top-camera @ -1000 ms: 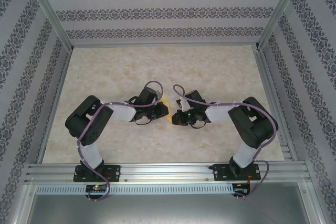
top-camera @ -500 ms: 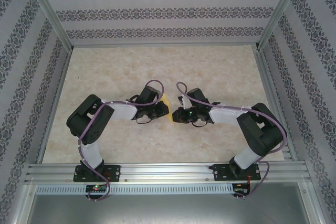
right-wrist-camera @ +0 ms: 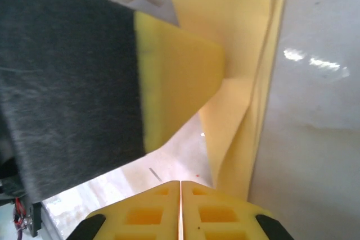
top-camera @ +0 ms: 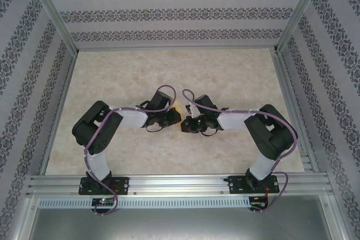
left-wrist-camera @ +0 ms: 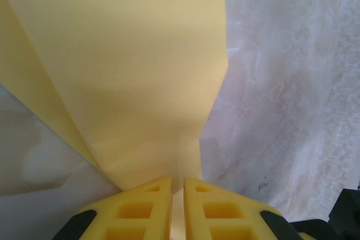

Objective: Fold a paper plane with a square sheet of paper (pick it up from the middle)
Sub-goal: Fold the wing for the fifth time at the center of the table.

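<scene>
The square sheet of paper [left-wrist-camera: 129, 66] is yellow and folded into a long creased strip. It runs up and away from my left gripper [left-wrist-camera: 177, 179], which is shut on its near end. In the top view only a sliver of the paper [top-camera: 176, 109] shows between the two wrists at the table's middle, with the left gripper [top-camera: 175, 118] facing the right gripper [top-camera: 184, 125]. My right gripper [right-wrist-camera: 180, 182] is shut with nothing between its fingers. The paper's layered edge [right-wrist-camera: 247, 94] passes just right of its tips. A left finger pad [right-wrist-camera: 180, 82] looms close at upper left.
The beige mottled tabletop [top-camera: 225, 71] lies open all round the arms. Patterned walls and aluminium posts [top-camera: 53, 15] close in the sides and back. A metal rail [top-camera: 180, 184] runs along the near edge.
The right arm swung out to the right and came back, its gripper now closer to the left gripper. The left arm has stayed put, still holding the paper.
</scene>
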